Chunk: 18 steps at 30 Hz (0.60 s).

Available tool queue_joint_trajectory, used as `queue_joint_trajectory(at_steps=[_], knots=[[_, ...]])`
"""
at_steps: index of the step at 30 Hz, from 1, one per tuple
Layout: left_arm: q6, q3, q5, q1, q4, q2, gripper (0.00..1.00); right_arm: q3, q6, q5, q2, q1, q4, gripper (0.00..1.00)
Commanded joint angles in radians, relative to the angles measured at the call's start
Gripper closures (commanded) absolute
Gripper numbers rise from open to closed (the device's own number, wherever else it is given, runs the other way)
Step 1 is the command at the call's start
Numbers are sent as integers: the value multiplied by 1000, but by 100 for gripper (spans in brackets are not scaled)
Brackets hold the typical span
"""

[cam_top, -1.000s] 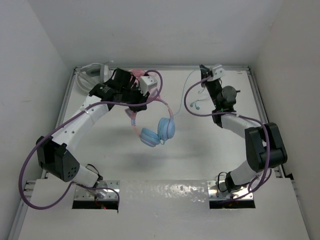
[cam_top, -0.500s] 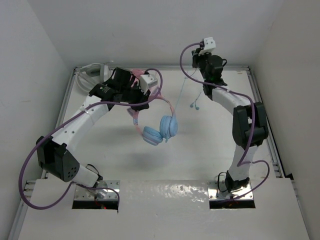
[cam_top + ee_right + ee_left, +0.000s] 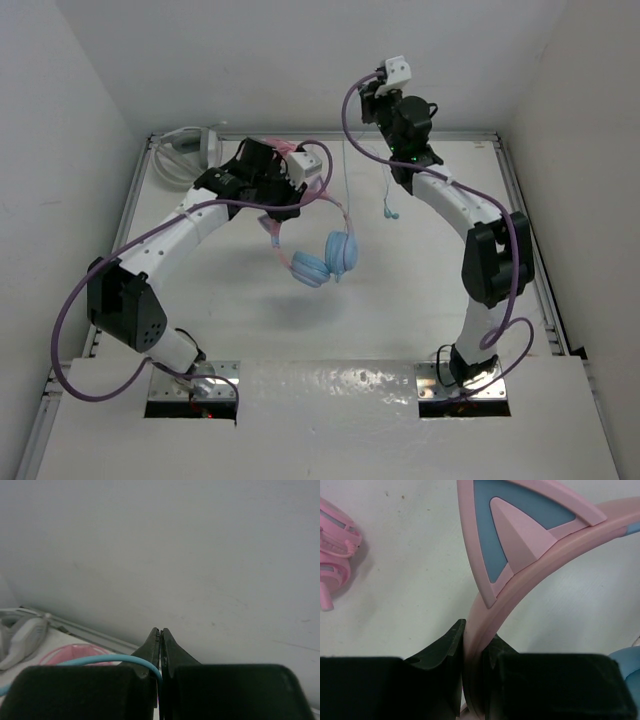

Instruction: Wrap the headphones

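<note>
Lifted a little higher, the right gripper (image 3: 160, 639) now sits high by the back wall, drawing the cable (image 3: 347, 190) nearly vertical. The headphones (image 3: 325, 260) hang above mid-desk, headband slanting from far-left down to the cups at near-right. Bare desk lies beneath them on all sides. The left gripper (image 3: 474, 647) has its jaws pinching the headband; the right jaws are pressed together on the cable.

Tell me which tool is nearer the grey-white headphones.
Left. The left tool, clamping the headband, sits right of the grey-white headphones; the right tool, pinching the cable, is raised farther right.
</note>
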Motion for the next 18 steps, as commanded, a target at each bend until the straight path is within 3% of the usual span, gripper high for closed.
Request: queue_joint_trajectory(at_steps=[1, 11, 18], knots=[[-27, 8, 42, -12, 65, -9, 100, -12, 5, -7, -54, 26, 36, 100], [-22, 3, 114, -23, 59, -98, 100, 126, 92, 31, 95, -9, -101, 100], [-68, 92, 261, -21, 13, -121, 100, 22, 167, -19, 166, -10, -79, 100]])
